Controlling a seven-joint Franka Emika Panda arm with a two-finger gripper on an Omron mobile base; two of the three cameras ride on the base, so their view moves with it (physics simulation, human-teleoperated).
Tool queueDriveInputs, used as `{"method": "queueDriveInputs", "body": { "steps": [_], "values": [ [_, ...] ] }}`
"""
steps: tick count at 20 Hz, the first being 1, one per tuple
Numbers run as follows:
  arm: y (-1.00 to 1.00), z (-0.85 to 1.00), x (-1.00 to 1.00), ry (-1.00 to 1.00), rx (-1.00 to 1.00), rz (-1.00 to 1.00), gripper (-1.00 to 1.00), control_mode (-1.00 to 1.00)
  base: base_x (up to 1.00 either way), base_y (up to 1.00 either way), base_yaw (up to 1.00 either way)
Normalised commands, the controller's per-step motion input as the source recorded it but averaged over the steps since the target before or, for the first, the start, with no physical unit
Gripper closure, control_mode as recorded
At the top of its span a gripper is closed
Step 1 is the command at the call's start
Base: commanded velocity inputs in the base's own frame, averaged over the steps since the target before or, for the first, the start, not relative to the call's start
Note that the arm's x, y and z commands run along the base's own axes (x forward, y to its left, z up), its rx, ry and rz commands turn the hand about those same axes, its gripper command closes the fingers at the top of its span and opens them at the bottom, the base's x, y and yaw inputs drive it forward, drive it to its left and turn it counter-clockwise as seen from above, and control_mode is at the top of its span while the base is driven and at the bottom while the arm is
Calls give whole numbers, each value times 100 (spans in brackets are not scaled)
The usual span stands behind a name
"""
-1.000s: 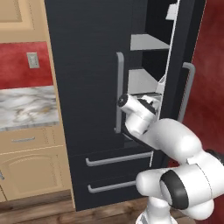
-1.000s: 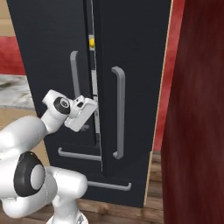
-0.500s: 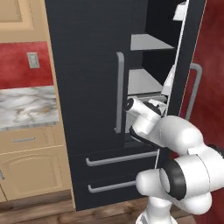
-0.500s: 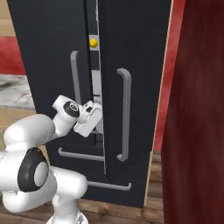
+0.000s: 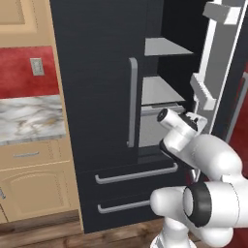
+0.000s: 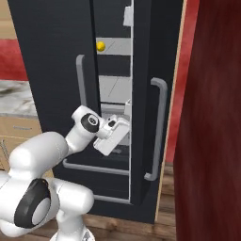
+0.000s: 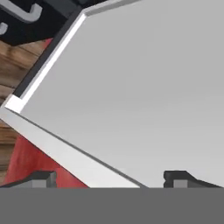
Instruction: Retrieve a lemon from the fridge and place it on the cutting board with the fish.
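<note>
Now I'm pushing the gripper (image 6: 123, 126), jaws spread and empty, against the inner side of the right door (image 6: 153, 94) to swing it open; the lemon (image 6: 100, 45) is sitting higher, and I'm planning to keep pushing the door wider.

One lemon (image 6: 100, 45), one fridge (image 5: 106, 72), two drawer handles (image 5: 135, 173).

Lemon (image 6: 100, 45) on upper shelf (image 6: 114, 46) inside fridge (image 5: 97, 97), apparently near its front edge, counter (image 5: 29, 118) left of fridge
</note>
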Motion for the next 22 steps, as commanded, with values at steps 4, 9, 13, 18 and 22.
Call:
{"method": "queueDriveInputs", "body": {
  "steps": [4,9,13,18,22],
  "values": [
    [-44,-4,-4,8,-6,-7,-100,-100,0,0,0],
    [-37,-12,0,1,-8,-3,-100,-100,0,0,0],
    [-13,-26,0,-1,-10,-2,-100,-100,0,0,0],
    [-55,-51,22,1,-13,-2,-100,-100,0,0,0],
    [-23,-12,4,0,-10,-8,-100,-100,0,0,0]
  ]
}}
